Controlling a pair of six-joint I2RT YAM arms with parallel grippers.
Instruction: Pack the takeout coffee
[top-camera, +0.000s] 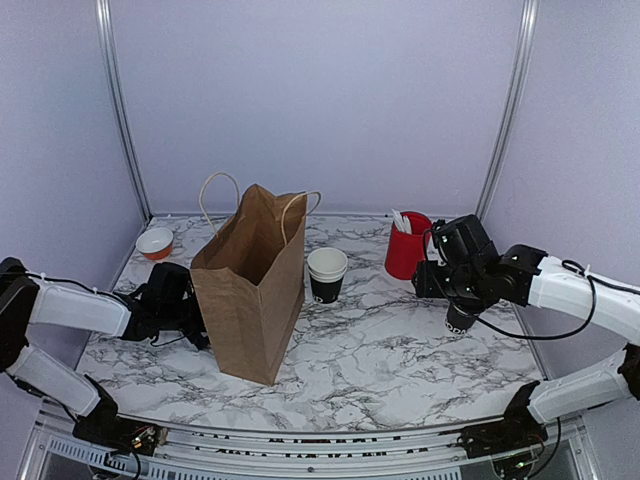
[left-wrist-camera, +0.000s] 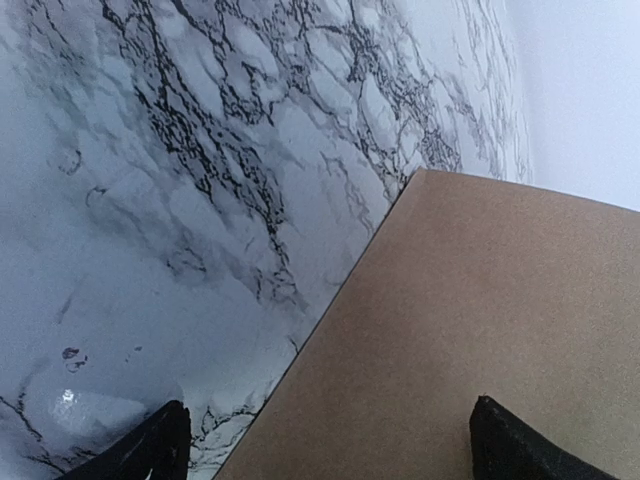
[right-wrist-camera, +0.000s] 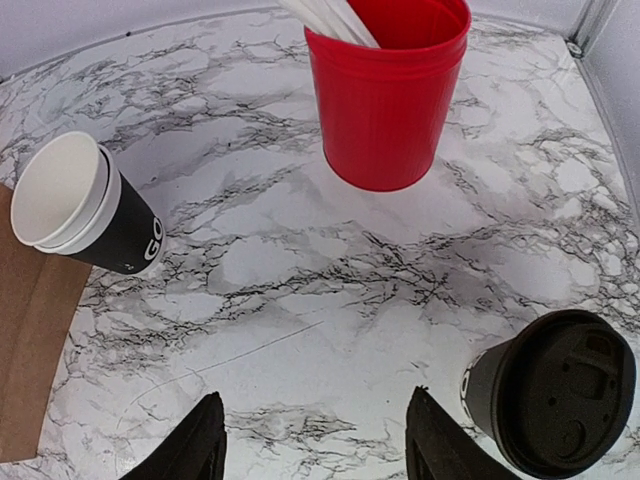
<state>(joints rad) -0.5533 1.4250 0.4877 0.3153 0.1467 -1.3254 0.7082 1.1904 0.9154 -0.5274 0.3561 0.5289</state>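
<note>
Seen from overhead, a marble-patterned table (top-camera: 400, 350) holds an open brown paper bag (top-camera: 250, 285), which stands upright left of centre. Just right of the bag is a black paper cup (top-camera: 325, 291) with cream cups (top-camera: 327, 262) nested inside it. Further right and back is a red cup (top-camera: 408, 252) holding white utensils (top-camera: 400, 220). An orange-and-white bowl (top-camera: 155, 242) sits near the far left corner. The left gripper (top-camera: 197, 322) sits low beside the bag's left side. The right arm (top-camera: 560, 285) reaches over the table's right side and hides most of a lidded black cup (top-camera: 460, 322) beneath it.

The left wrist view shows what the overhead view cannot. 2 black fingertips (left-wrist-camera: 150, 450) are spread wide apart and clamp nothing. Between them lie the bag's flat brown side and a strip of marble. Whether either fingertip touches the bag cannot be told.

In the right wrist view, the right gripper (right-wrist-camera: 315, 450) has its fingers apart, with only bare marble between them. The lidded black cup stands upright just beside the outer face of one finger; contact cannot be told. This view shows the moulded top of its lid, the 2 cream rims in the nested stack, and white lettering on the black paper cup. The nested stack stands apart from this gripper, close to the bag's edge.
</note>
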